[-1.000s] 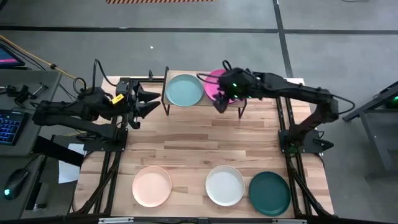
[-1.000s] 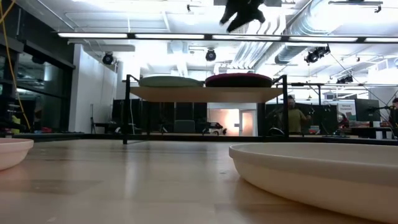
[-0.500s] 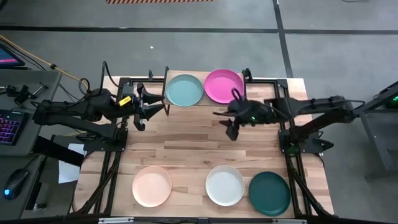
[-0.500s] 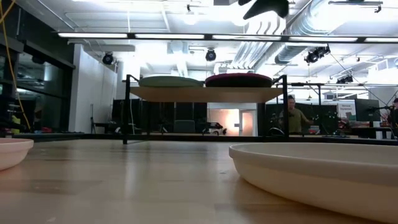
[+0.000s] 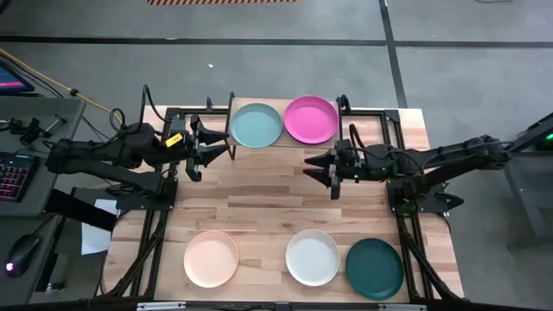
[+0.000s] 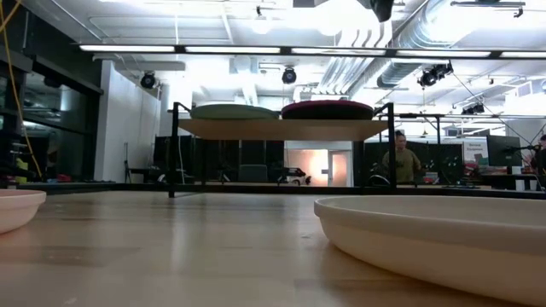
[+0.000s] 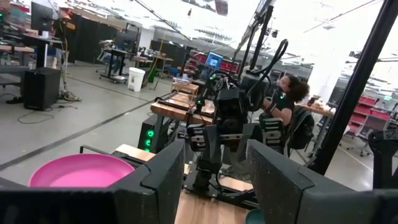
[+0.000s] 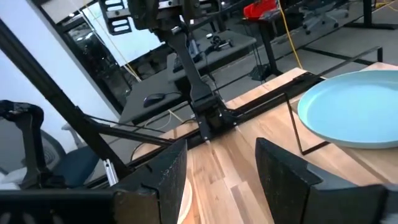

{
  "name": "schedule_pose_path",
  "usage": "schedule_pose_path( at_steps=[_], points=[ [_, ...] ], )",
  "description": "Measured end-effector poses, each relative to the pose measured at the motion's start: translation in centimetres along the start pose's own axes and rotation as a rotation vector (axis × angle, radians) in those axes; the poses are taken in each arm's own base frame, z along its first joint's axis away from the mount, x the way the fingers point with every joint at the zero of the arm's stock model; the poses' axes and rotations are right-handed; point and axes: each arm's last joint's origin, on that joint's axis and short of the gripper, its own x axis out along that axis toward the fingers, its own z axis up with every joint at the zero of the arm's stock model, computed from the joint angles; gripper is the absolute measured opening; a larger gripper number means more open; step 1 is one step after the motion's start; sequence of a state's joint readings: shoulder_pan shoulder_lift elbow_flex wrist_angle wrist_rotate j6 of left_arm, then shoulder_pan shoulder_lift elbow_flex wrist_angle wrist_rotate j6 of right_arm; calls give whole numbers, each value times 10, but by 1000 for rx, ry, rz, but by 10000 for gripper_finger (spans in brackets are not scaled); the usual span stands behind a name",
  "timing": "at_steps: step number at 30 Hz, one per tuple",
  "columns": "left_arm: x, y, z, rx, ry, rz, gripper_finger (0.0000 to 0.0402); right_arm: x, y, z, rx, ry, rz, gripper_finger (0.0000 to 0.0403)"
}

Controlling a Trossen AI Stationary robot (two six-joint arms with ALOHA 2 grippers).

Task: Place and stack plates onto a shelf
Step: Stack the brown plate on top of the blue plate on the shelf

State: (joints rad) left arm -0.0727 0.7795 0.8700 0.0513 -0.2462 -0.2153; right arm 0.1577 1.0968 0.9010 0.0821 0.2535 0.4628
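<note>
The shelf stands at the table's far edge, its board carrying the light blue-teal plate and the magenta plate side by side. The peach plate, white plate and dark teal plate lie flat along the near edge. No black plate shows. My left gripper hovers open just left of the shelf. My right gripper is open, in the air in front of the shelf, below the magenta plate in the high view.
Bare wood lies between the shelf and the near row of plates. Black arm frames run along both table sides. In the low view the white plate's rim looms close, and a person stands in the room beyond.
My right gripper has drawn back from over the magenta plate toward the near edge, clear of the shelf, and turned to point toward the table's left. My left gripper has shifted a little toward the shelf. The plates have stayed where they were.
</note>
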Motion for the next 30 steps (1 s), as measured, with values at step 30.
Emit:
schedule_pose_path(
  at_steps=[30],
  points=[
    [12,-14,-56,-116,496,-105,161,-23,-2,11,-235,-4,-8,171]
  ],
)
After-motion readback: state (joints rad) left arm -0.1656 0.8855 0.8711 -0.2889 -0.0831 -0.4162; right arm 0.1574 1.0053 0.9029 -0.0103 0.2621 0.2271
